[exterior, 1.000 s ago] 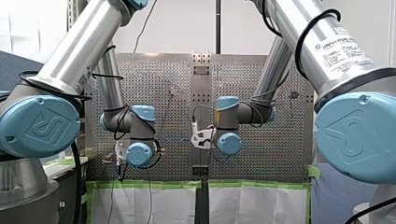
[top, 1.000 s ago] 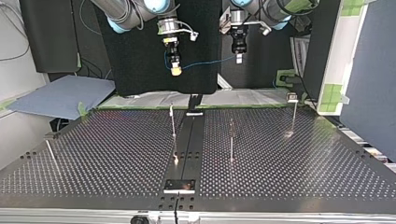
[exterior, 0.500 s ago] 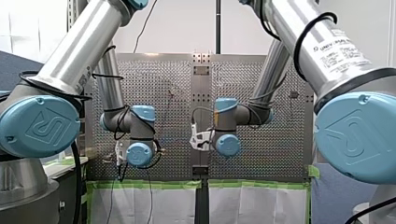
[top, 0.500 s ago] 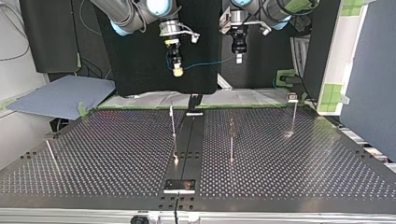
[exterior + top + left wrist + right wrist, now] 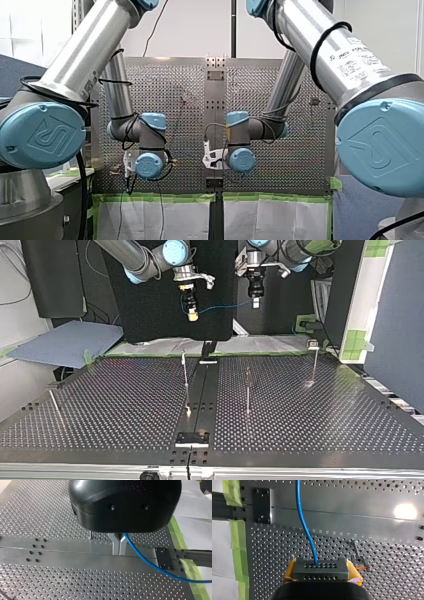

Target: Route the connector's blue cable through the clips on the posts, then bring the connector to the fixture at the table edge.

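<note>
In the right wrist view my right gripper (image 5: 321, 576) is shut on the black connector (image 5: 320, 569), which sits between its yellow pads (image 5: 289, 573). The blue cable (image 5: 305, 527) leaves the connector's face and runs ahead over the plate. In the left wrist view my left gripper (image 5: 119, 547) has its metal fingers shut on the blue cable (image 5: 152, 566), which trails off to one side. In the top view both grippers hang high behind the table: my right gripper (image 5: 192, 316) at the left, my left gripper (image 5: 255, 303) at the right, with the cable (image 5: 225, 306) strung between them.
Thin posts with clips stand on the perforated table: one (image 5: 185, 369) left of the centre rail, one (image 5: 247, 386) right of it, one (image 5: 314, 361) at the far right. A leaning rod (image 5: 55, 405) is at the left. A small plate fixture (image 5: 192, 439) sits at the near edge.
My right gripper with the connector has moved down a little. My left arm has held still.
</note>
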Tool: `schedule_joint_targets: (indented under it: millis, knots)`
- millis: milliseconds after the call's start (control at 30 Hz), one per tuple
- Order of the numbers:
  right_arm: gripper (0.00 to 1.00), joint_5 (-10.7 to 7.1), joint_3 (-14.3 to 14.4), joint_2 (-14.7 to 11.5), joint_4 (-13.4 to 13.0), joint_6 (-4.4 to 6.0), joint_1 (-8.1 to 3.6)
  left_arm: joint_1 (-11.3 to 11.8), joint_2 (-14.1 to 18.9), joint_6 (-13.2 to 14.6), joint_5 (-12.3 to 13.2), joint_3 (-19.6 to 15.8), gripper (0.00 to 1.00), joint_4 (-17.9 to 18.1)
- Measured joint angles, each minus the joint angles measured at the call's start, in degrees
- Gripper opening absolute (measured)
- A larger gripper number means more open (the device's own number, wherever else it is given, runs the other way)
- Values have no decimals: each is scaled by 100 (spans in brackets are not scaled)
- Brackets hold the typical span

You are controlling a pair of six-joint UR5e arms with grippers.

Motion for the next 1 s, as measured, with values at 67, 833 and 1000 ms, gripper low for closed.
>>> schedule_joint_targets:
  millis: [67, 833, 1000]
  knots:
    - [0, 0, 0, 1, 10, 0, 0, 0, 0, 0, 0, 0, 0, 0]
    - [0, -246, -605, -855, 601, 452, -40, 546, 1022, -134, -148, 130, 0, -1024]
    - [0, -252, -679, -1111, 688, 457, -89, 600, 1299, -186, -152, 362, 0, -1285]
